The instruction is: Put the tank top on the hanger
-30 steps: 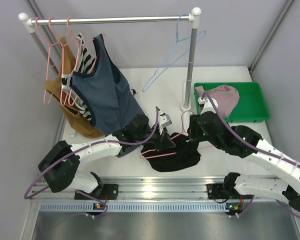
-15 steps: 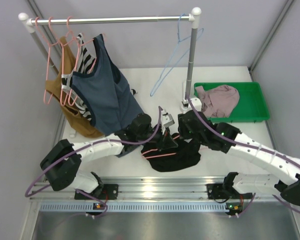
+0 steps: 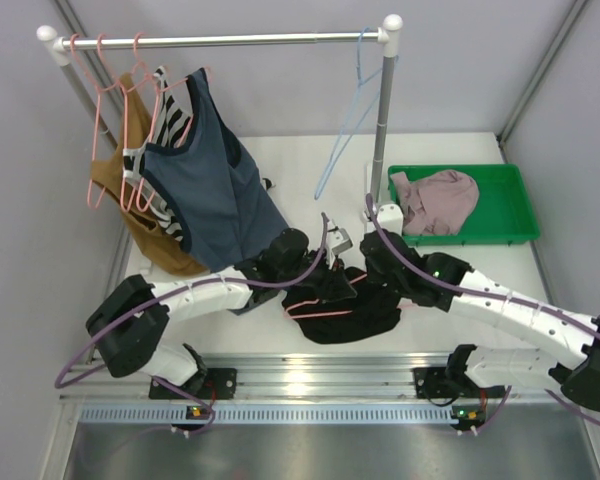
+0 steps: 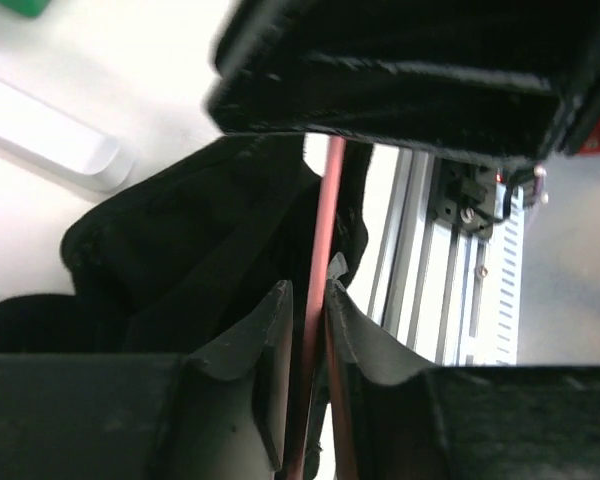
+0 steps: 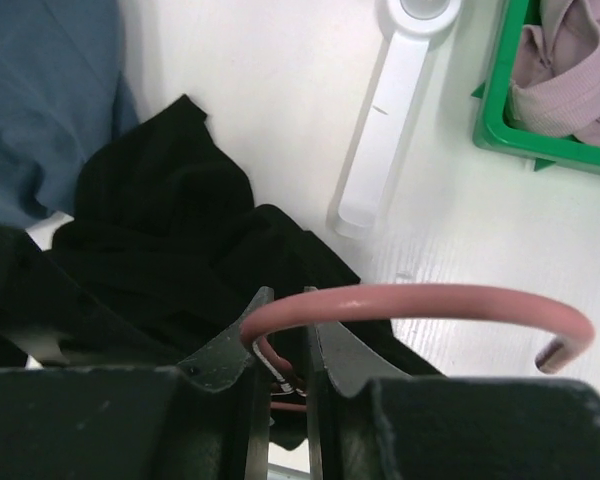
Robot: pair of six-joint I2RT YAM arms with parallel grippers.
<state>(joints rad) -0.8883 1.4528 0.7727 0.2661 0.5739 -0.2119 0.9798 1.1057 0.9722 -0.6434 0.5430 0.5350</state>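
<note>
At the near middle of the white table [image 3: 280, 150], between both arms: plain black floppy-fabric tank top [image 3: 360, 320], heaped, with thin salmon-pink wire hanger [image 5: 420, 297] lying partly in it. Right gripper [image 5: 285, 300] closed on the hanger's neck below the hook, likely to steady the frame. Left gripper [image 4: 308, 295] narrowed around a hanger arm beside the fabric, probably for feeding it into the top; firm pinch or slack, impossible to tell in the blur.
</note>
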